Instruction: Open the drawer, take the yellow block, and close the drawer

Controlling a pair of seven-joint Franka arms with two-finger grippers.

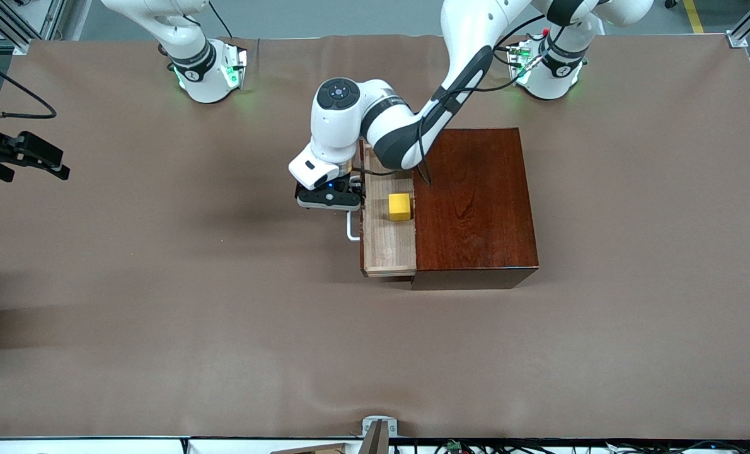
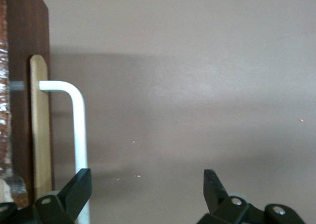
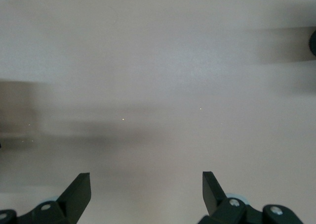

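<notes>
The dark reddish-brown box [image 1: 473, 202] stands mid-table with its drawer [image 1: 384, 249] slid out toward the right arm's end. The yellow block [image 1: 399, 206] lies in the drawer's pale tray, close to the box. My left gripper [image 1: 329, 200] hovers low just outside the drawer front, beside the white handle [image 1: 351, 228]. In the left wrist view this gripper [image 2: 147, 177] is open with only table cloth between its fingers; the handle [image 2: 78, 130] runs past one fingertip [image 2: 79, 184], outside the gap. My right gripper [image 1: 47, 161] waits open [image 3: 146, 179] at its end of the table.
The brown cloth [image 1: 224, 328] covers the whole table. Both arm bases stand along the table edge farthest from the front camera. The left arm's forearm [image 1: 406, 126] reaches over the box's corner and part of the drawer.
</notes>
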